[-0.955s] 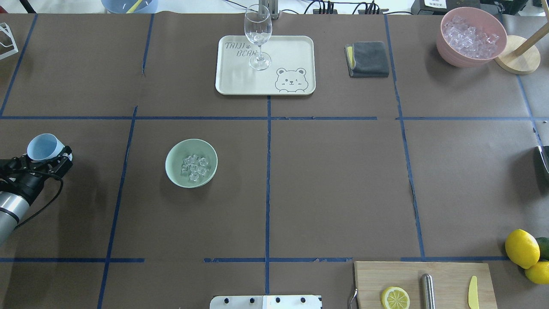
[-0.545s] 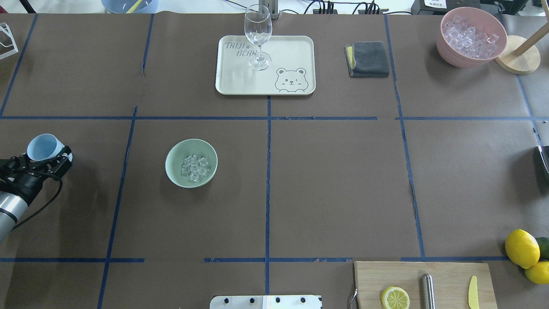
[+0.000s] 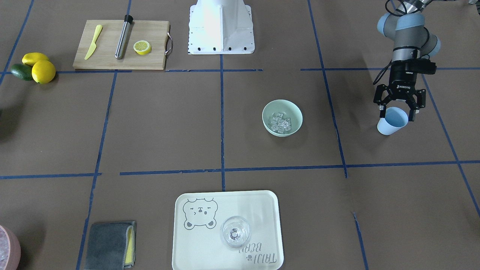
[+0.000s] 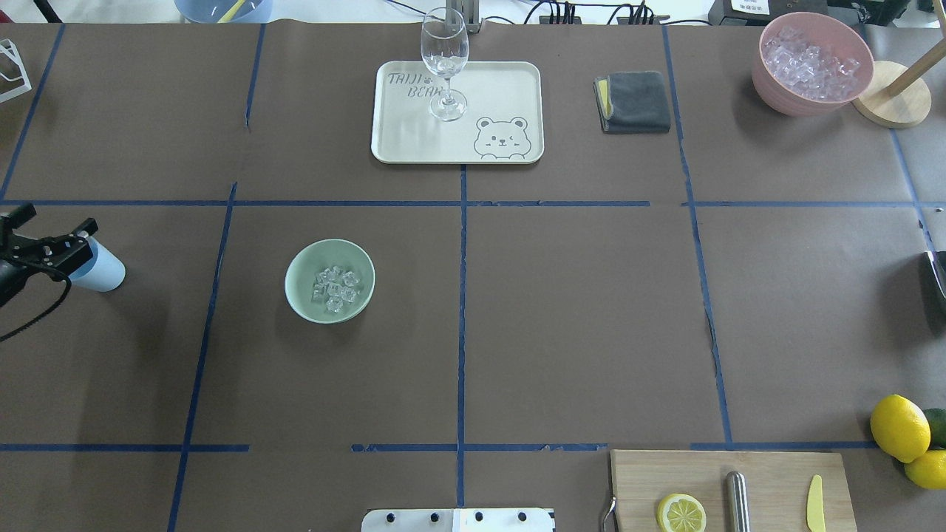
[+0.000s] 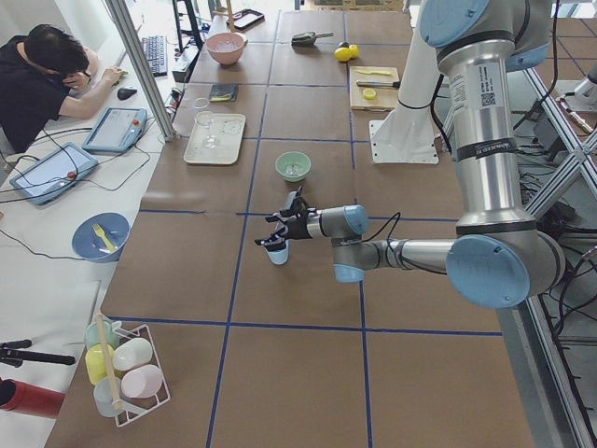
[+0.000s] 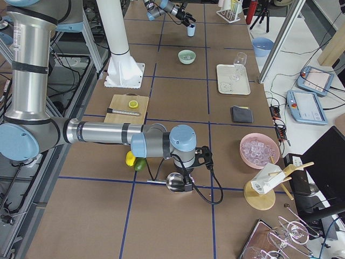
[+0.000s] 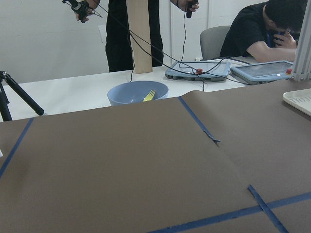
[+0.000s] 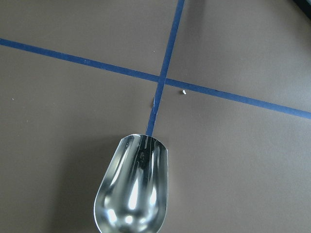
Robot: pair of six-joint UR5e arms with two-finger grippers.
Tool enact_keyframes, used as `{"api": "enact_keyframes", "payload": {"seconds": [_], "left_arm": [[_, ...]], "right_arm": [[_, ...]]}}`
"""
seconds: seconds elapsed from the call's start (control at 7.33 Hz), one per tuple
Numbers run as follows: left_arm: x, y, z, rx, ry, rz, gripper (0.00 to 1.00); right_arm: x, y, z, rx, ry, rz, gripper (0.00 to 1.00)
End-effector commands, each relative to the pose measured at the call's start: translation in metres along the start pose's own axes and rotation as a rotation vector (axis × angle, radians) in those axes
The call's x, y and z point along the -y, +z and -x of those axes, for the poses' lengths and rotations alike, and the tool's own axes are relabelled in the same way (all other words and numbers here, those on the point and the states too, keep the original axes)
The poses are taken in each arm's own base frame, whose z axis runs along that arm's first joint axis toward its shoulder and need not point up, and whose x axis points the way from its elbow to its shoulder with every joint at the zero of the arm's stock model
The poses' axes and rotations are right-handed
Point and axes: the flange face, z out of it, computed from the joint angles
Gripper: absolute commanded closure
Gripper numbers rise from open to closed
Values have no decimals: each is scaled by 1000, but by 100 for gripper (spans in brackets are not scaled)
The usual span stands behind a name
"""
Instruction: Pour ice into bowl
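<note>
Small clear ice cubes (image 4: 334,288) are all sitting in the round pale mint-green bowl (image 4: 301,294), piled at its centre; the bowl stands upright on the brown paper-covered table (image 4: 591,310) in the left-middle square of the blue tape grid, just left of the centre line; left gripper (image 3: 396,112) is at the far left edge of the table, well apart from the bowl, lying roughly level with its fingers (image 3: 412,111) on either side of the rim of a light blue plastic cup (image 4: 105,273) but open, not clamped on it; cup is upright, mouth up, nothing visible inside, base at or just above the paper, can't tell if it touches; right gripper (image 6: 186,179) is low at the right end of the table behind a shiny metal scoop (image 8: 133,194) that faces bowl-up just above the paper; can't tell whether its claw is open or closed, fingers don't show; far side: clear stemmed wine glass (image 4: 444,52) upright on a cream rectangular tray with a bear print (image 4: 510,81), folded grey cloth (image 4: 635,101) to its right, pink round bowl heaped with ice (image 4: 772,92) at the far right corner
</note>
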Motion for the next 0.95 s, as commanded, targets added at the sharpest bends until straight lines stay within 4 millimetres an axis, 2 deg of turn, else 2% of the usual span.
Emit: {"api": "enact_keyframes", "payload": {"seconds": [0.0, 0.27, 0.41, 0.55, 0.68, 0.82], "left_arm": [[53, -3, 52, -15, 160, 76, 0], [121, -17, 102, -10, 297, 257, 0], [140, -28, 138, 18, 365, 338, 0], [155, -33, 169, 33, 298, 436, 0], [156, -43, 201, 11, 152, 575, 0], [146, -45, 221, 39, 43, 694, 0]], "right_arm": [[4, -6, 5, -1, -12, -13, 0], [14, -22, 19, -5, -44, -46, 0], [19, -31, 27, -8, -60, -64, 0], [22, -41, 36, -11, -78, -83, 0], [26, -49, 47, -1, -101, -102, 0], [36, -58, 62, 59, -131, -130, 0]]}}
